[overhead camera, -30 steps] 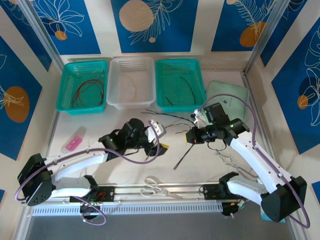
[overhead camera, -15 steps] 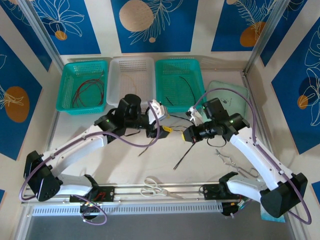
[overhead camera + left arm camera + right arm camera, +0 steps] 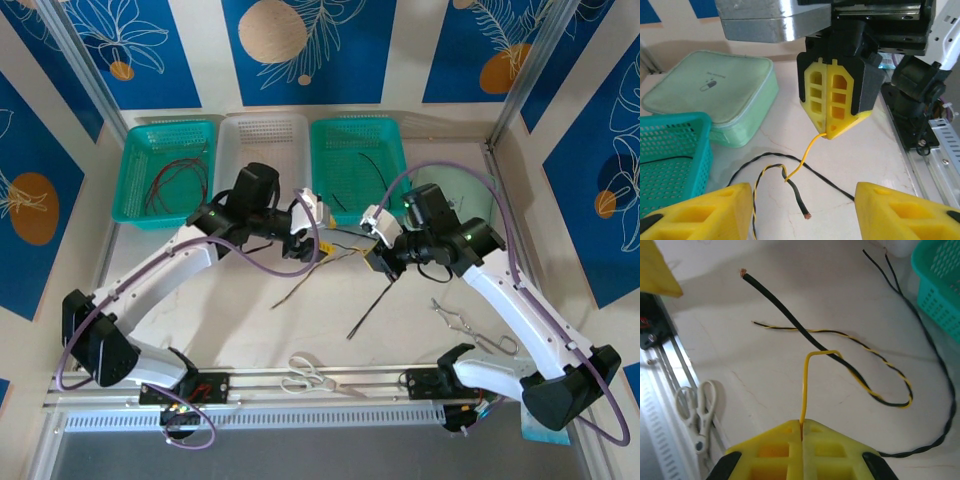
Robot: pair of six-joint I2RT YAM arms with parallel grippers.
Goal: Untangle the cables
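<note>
The cables (image 3: pixel 345 250) lie tangled mid-table between my two grippers. My right gripper (image 3: pixel 801 427) is shut on a thin yellow wire (image 3: pixel 804 390), which rises from its tips and hooks over a thick black wire (image 3: pixel 785 310) with a bare copper end. A twisted black-and-yellow pair (image 3: pixel 880 395) loops beside them. In the left wrist view my left gripper (image 3: pixel 802 215) stands open, its yellow fingertips (image 3: pixel 700 210) either side of the black wire's end (image 3: pixel 797 200), touching nothing. Facing it is the right gripper (image 3: pixel 837 100), the yellow wire (image 3: pixel 807 155) hanging from it.
Three baskets line the back: a teal basket (image 3: pixel 130 165) with red and black wires, a white basket (image 3: pixel 225 165), and a teal basket (image 3: pixel 400 170) with a black wire. A mint pouch (image 3: pixel 455 190) sits back right. Scissors (image 3: pixel 310 375) and forceps (image 3: pixel 455 320) lie near the front.
My left arm has swung up and slightly back until its gripper faces the right one, its jaws narrowing a little. The right gripper has risen slightly, still holding the yellow wire.
</note>
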